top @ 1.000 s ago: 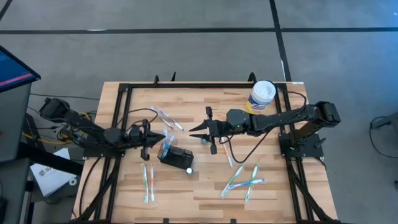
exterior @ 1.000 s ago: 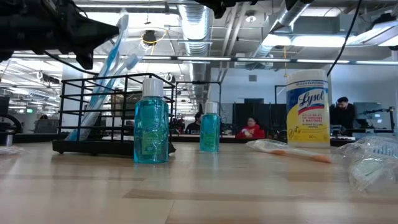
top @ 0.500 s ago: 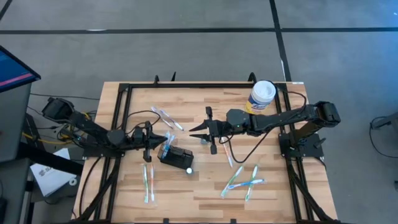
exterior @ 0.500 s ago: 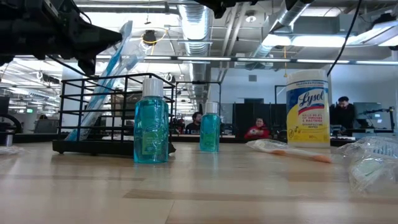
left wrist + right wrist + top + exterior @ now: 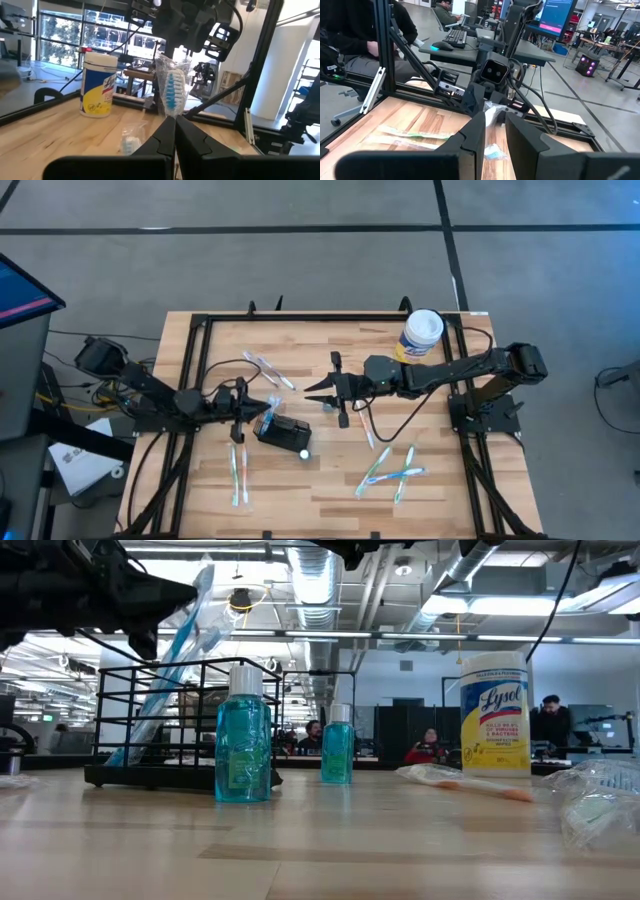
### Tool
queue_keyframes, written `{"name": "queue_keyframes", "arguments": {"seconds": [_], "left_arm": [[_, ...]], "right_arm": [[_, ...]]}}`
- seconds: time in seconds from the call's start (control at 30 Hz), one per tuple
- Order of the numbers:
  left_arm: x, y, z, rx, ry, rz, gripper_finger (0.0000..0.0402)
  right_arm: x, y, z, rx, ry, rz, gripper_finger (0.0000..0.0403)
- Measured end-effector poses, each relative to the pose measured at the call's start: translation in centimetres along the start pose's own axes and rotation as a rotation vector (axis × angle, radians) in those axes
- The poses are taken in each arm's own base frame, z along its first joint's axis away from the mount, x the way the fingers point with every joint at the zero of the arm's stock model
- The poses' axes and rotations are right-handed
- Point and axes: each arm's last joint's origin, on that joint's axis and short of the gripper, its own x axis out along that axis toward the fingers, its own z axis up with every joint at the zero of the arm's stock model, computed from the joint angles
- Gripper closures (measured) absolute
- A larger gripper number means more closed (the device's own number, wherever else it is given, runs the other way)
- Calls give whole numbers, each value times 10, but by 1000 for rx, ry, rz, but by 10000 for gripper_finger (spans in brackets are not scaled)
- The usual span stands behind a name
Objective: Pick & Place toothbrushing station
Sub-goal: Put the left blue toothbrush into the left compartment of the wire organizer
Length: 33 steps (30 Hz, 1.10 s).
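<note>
The toothbrushing station [image 5: 285,432] is a black wire holder [image 5: 190,720] standing left of the table's middle. A blue toothbrush in a clear wrapper [image 5: 178,645] slants up out of the holder's left end. My left gripper [image 5: 266,406] is shut on it near the top. Another brush [image 5: 205,637] leans inside the holder. My right gripper [image 5: 313,393] hangs open just right of the holder, above the table, with nothing between its fingers [image 5: 475,135]. My left gripper pinches the wrapped toothbrush just below its bristle head [image 5: 171,111] between its two shut fingers. The fingers come about level from the table's left and lie across the brush. The brush is tilted, its head [image 5: 205,575] above the fingers and its lower end [image 5: 120,750] down inside the holder.
A small blue bottle [image 5: 243,735] stands against the holder's near side, and another [image 5: 337,745] stands farther back. A yellow wipes canister [image 5: 422,332] is at the far right. Loose toothbrushes lie at near left [image 5: 240,470], near right [image 5: 392,470] and far centre [image 5: 268,368].
My left arm has leaned in from the table's left. Its gripper has crept a little toward the holder, still shut on the wrapped toothbrush, whose lower end stays in the holder. My right gripper has kept still.
</note>
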Motion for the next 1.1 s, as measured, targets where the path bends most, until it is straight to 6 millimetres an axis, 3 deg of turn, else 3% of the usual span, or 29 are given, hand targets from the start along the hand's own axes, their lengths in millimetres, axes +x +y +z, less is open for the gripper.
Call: {"name": "queue_keyframes", "arguments": {"seconds": [0.23,1.1], "left_arm": [[2,0,-10,20,46,-3,402],[0,1,-13,71,119,-18,402]], "right_arm": [[0,0,0,0,0,0,336],[0,0,-1,0,14,3,336]]}}
